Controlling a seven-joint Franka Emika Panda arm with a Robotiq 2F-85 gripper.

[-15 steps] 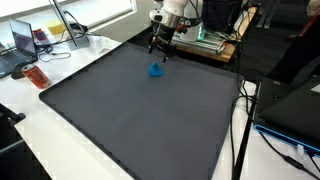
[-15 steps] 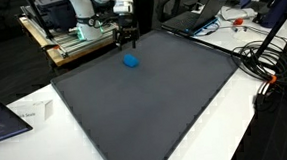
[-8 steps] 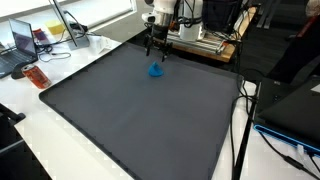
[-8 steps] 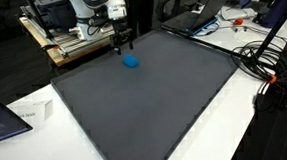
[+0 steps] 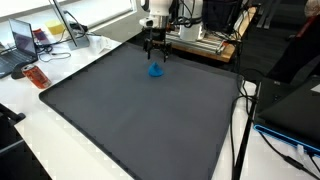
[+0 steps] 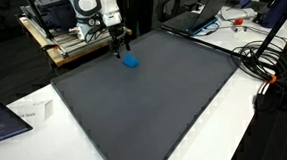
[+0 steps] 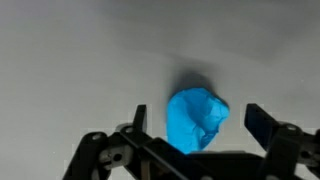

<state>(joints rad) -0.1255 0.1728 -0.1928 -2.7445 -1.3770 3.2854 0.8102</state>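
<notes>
A small crumpled blue object [image 7: 197,119] lies on the dark grey mat [image 5: 140,110]; it also shows as a blue lump [image 5: 155,70] near the mat's far edge and as a blue lump [image 6: 130,61] in both exterior views. My gripper [image 7: 199,122] hovers just above it, jaws wide apart, one dark finger [image 7: 140,120] on each side and nothing gripped. From outside, the gripper [image 5: 155,54] hangs straight down over the blue object, as does the gripper [image 6: 119,47] seen from the other side.
Behind the mat stands a wooden stand with equipment [image 5: 205,42]. A laptop [image 5: 22,42] and a red item [image 5: 36,77] sit on the white table. Cables [image 6: 268,67] trail beside the mat. A laptop [image 6: 195,17] lies at the mat's corner.
The arm has moved down a little and now hangs directly above the blue object. The jaws have stayed wide open.
</notes>
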